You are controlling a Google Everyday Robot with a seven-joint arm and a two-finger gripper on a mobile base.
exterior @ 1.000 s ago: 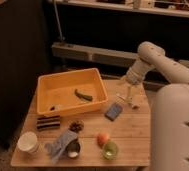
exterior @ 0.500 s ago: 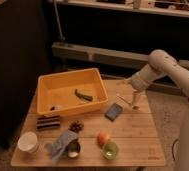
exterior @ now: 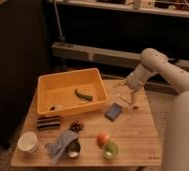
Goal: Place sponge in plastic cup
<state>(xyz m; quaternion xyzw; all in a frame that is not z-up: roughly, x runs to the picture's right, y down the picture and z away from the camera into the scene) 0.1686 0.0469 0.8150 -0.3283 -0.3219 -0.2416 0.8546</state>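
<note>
1. Pincer [exterior: 129, 99] hangs right of middle, just up-right of the sponge [exterior: 114, 111]. It's spread.
2. Sponge lies flat on the surface [exterior: 138, 135], mid-frame, near the yellow bin [exterior: 45, 92].
3. White cup [exterior: 28, 142] btm left; green cup [exterior: 109, 150] btm middle.

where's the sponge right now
In the camera view the sponge lies on the wooden table, right of centre, just off the front right corner of the yellow bin. The gripper hangs just up and right of it.
</note>
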